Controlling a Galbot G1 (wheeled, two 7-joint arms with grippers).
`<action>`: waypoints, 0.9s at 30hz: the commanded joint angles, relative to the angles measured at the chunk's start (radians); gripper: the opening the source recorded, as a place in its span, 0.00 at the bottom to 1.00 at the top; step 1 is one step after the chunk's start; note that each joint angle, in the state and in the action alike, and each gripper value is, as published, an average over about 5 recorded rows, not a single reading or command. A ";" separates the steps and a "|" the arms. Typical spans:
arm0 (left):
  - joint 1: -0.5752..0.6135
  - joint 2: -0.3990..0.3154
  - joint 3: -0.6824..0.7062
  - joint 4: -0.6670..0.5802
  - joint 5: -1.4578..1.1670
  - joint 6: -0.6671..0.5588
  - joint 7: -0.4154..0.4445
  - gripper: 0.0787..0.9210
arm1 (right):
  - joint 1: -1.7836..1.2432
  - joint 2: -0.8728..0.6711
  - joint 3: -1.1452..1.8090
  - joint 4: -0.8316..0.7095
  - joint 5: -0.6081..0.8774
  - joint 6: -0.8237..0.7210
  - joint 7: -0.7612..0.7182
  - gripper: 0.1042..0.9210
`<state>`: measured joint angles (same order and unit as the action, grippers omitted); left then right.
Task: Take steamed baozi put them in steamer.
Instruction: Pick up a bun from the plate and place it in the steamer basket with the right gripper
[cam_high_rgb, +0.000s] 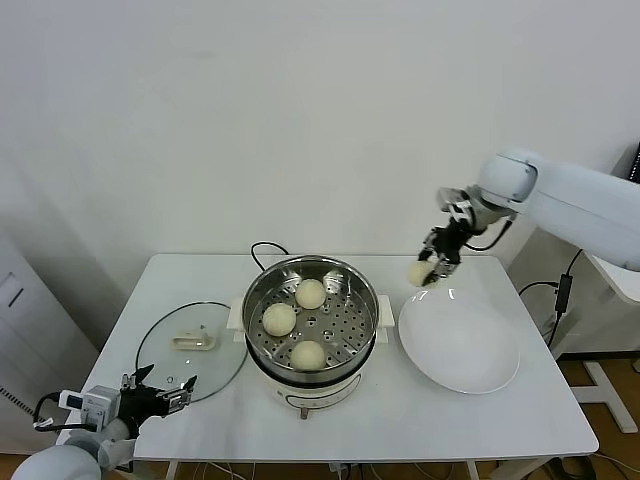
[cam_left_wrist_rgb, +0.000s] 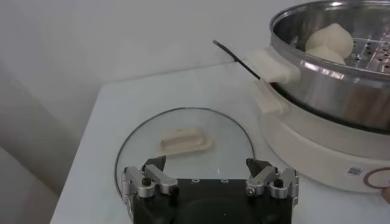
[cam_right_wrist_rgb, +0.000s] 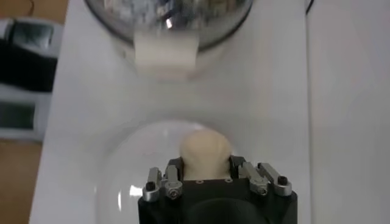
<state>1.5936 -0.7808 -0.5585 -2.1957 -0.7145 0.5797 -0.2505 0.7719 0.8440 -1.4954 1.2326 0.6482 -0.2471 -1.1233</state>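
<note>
Up in the air, one smooth, round, cream-white steamed baozi (cam_high_rgb: 418, 272) sits pinched in the right gripper (cam_high_rgb: 428, 273), above the far rim of the flat white plate (cam_high_rgb: 460, 345). Three more pale buns (cam_high_rgb: 295, 320) rest on the perforated tray of the shiny round stainless-steel steamer (cam_high_rgb: 310, 322). Beside the round glass lid (cam_high_rgb: 192, 349), the left gripper (cam_high_rgb: 158, 389) waits with fingers spread.

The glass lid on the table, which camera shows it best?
The head view: the whole glass lid lies flat left of the steamer, its cream handle plain. The left wrist view shows the lid close, its near edge cut off by the open left gripper. The right wrist view misses it.
</note>
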 joint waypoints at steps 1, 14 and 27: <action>-0.006 0.000 0.004 0.006 0.002 0.000 0.001 0.88 | 0.150 0.125 -0.139 0.146 0.316 -0.194 0.135 0.44; -0.012 -0.002 0.008 0.008 0.000 0.000 0.003 0.88 | 0.062 0.212 -0.131 0.201 0.322 -0.296 0.277 0.44; -0.015 -0.006 0.007 0.019 -0.003 -0.004 0.005 0.88 | -0.103 0.256 -0.080 0.166 0.275 -0.320 0.346 0.44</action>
<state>1.5794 -0.7853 -0.5500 -2.1793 -0.7167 0.5775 -0.2464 0.7647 1.0655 -1.5908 1.3937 0.9197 -0.5321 -0.8379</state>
